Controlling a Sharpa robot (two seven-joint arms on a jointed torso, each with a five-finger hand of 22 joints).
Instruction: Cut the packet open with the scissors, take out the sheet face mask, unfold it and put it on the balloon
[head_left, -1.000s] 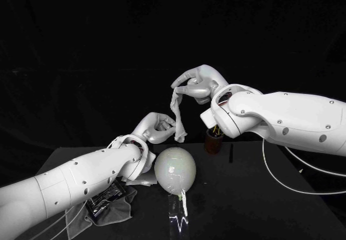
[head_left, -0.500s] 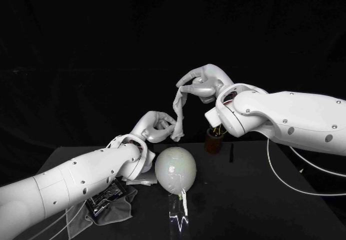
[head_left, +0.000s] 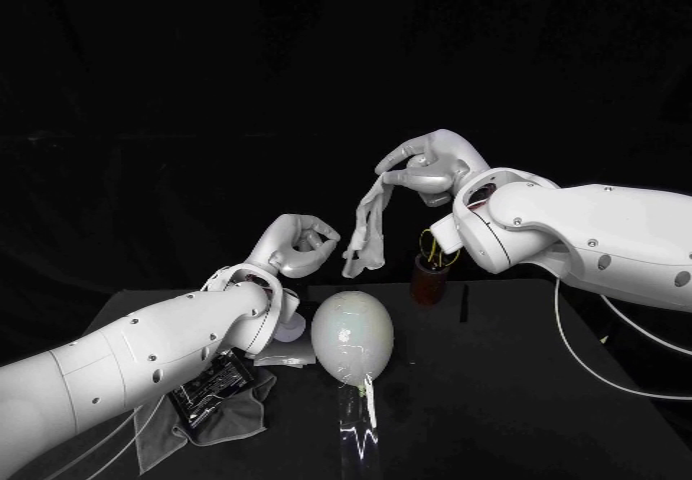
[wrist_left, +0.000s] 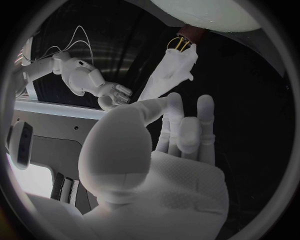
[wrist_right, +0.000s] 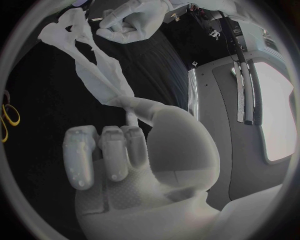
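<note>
Above the pale, egg-shaped balloon (head_left: 352, 337) on the black table (head_left: 548, 400), we pinch the crumpled white sheet face mask (head_left: 366, 232) in our right hand (head_left: 428, 165) so it dangles to unfold, while our left hand (head_left: 299, 243) hovers just beside its lower end, thumb and index fingertips together, seemingly empty.

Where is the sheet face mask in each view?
Head view: the sheet face mask hangs from the right hand, above the balloon.
Left wrist view: sheet face mask beyond the left hand.
Right wrist view: sheet face mask trails from the right hand's pinch.
Shared landmark: the right hand.
</note>
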